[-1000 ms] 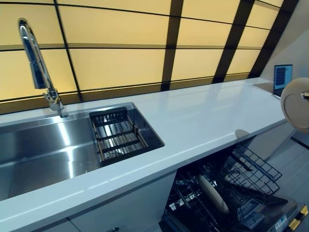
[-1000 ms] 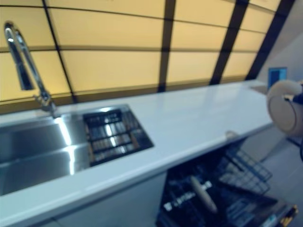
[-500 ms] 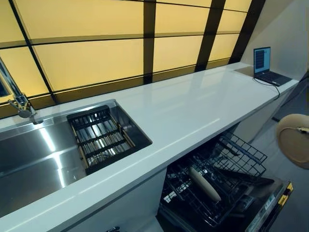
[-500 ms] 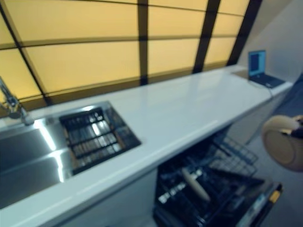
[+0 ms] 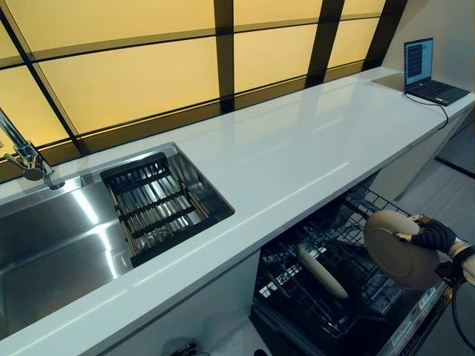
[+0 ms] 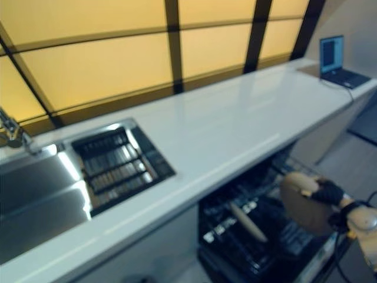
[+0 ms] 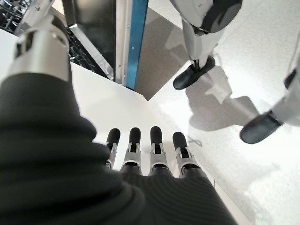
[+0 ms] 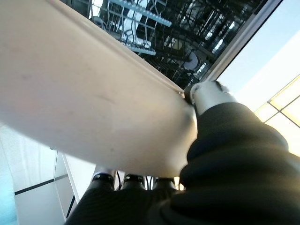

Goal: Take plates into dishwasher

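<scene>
My right hand (image 5: 434,236) is shut on a round beige plate (image 5: 399,248) and holds it on edge, tilted, over the open dishwasher. In the right wrist view the plate (image 8: 84,93) fills the picture, with the thumb (image 8: 208,96) on its face and the fingers under it. The dishwasher's pulled-out wire rack (image 5: 297,300) sits below the counter, and another beige plate (image 5: 321,272) stands in it to the left of the held one. My left hand (image 7: 140,154) shows in the left wrist view; its fingers are straight, it holds nothing, and it hangs beside a white cabinet front.
A white counter (image 5: 297,156) runs above the dishwasher, with a steel sink (image 5: 44,245), a dark drain rack (image 5: 156,204) in it and a faucet (image 5: 22,152) at the left. A laptop (image 5: 427,70) stands at the counter's far right end. The dishwasher door (image 5: 419,319) lies open toward the floor.
The camera has tilted down and shifted. My right hand has brought the plate down from counter height to just above the dishwasher rack and further in toward it.
</scene>
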Controlling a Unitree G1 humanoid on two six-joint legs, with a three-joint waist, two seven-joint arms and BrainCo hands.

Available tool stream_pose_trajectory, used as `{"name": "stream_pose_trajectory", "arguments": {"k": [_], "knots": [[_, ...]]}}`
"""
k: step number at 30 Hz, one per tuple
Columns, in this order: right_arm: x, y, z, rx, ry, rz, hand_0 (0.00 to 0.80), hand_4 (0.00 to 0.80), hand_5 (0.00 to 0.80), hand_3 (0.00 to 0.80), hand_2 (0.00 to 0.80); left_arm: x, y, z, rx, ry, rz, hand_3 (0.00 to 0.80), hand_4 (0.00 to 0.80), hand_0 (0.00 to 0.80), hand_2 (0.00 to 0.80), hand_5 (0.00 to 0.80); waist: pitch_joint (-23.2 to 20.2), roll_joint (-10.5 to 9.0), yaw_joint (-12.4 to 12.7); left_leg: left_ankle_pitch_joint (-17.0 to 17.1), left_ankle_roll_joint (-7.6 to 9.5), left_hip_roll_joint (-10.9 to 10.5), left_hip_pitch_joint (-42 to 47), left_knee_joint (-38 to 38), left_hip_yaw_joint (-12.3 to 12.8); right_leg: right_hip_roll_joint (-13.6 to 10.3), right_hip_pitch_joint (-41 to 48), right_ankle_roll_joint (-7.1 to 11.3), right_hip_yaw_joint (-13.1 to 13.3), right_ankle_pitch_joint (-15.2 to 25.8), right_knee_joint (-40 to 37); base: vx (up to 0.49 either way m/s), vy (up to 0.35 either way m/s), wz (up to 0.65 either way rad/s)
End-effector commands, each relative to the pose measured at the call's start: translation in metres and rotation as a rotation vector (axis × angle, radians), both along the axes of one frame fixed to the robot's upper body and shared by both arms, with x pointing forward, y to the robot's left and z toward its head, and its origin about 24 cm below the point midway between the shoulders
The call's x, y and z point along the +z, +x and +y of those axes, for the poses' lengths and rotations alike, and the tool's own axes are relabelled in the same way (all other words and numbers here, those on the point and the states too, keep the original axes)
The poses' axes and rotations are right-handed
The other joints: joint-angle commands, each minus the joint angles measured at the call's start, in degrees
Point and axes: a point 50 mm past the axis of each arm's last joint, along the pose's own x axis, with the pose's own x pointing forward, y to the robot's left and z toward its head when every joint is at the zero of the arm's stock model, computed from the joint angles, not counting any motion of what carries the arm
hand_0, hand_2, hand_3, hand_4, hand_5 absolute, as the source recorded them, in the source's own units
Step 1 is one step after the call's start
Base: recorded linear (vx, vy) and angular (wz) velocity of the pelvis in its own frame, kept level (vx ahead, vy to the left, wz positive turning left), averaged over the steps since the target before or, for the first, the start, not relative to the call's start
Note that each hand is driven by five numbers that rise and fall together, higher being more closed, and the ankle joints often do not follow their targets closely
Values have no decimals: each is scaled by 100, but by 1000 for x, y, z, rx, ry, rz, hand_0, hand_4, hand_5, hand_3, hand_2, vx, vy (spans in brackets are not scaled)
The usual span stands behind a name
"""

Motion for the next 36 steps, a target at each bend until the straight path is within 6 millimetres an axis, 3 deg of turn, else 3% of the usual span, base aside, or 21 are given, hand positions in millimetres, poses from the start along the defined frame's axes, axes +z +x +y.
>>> {"name": "stream_pose_trajectory", "arguments": {"k": [1,8,15,26,36], "knots": [[9,12,22,81,22,-59,800,800,800,800,800,11,23,19,29,47,-87,0,0,0,0,0,75,-391,84,-108,352,-134,-58,28,-253,22,17,300,-31,-11,121,0,0,0],[-11,2,33,99,93,30,800,800,800,800,800,11,19,24,57,60,-79,0,0,0,0,0,70,-409,97,-94,351,-127,-28,28,-234,3,58,307,-64,-14,120,0,0,0],[-16,-7,48,158,95,43,800,800,800,800,800,10,17,28,69,62,-73,0,0,0,0,0,60,-429,77,-87,355,-115,11,28,-211,4,80,327,-55,-3,127,0,0,0],[-34,5,66,147,12,-30,800,800,800,800,800,9,16,15,46,47,-81,0,0,0,0,0,61,-371,247,-100,376,-120,25,28,-290,-19,114,337,-96,-20,112,0,0,0],[-68,21,84,114,-68,-57,800,800,800,800,800,7,14,6,3,43,-76,0,0,0,0,0,82,-217,511,-88,350,-159,-45,28,-526,-96,158,320,-237,-66,76,-6,-7,8]]}}
